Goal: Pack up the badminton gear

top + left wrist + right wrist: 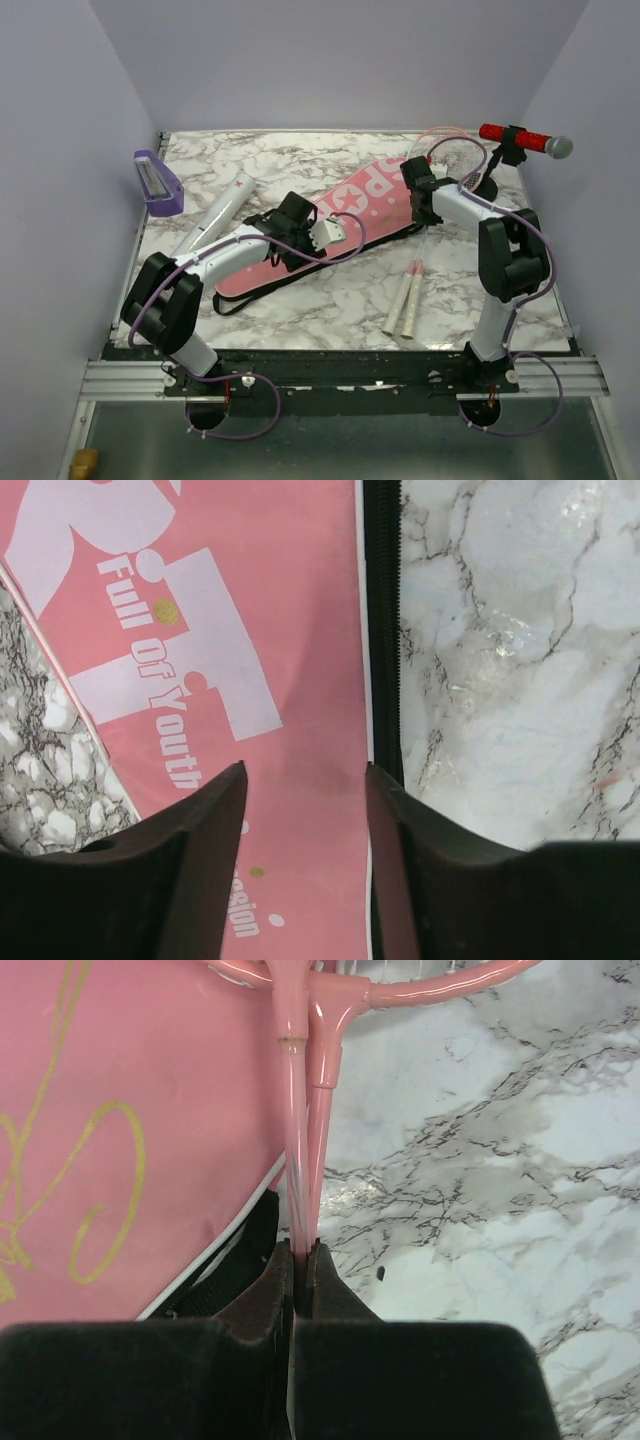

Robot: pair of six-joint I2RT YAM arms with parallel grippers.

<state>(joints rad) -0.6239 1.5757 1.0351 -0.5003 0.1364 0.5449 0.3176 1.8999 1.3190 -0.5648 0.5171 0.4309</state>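
Right gripper (302, 1250): jaws pressed together on the two thin pink shafts of the rackets (318, 1130), with the pinch just below the throat where the frames fork. In the wrist view the shafts run straight out from the fingertips. In the overhead view their long axis goes from the heads at far right, close by the red microphone (525, 140), down to the pale handles (403, 305) resting on the marble table (330, 300) toward the front edge. Pink bag (120, 1110) sits immediately left of the pinch, its black-trimmed edge just beside the shafts. The bag's own axis slants from near-left to far-right, so rackets and bag cross at an angle rather than lying parallel. Left gripper (305, 770): fingers spread over the bag's mid-length, beside the zipper (382, 630). The fabric lies flat between them, and I can see no fold taken. Judgement: the right arm carries, and the left arm is nearer the bag's zip edge. The shafts need swinging into line with the bag before sliding in. White tube (220, 212) lies beside the bag's far-left side. Shuttlecock not made out.
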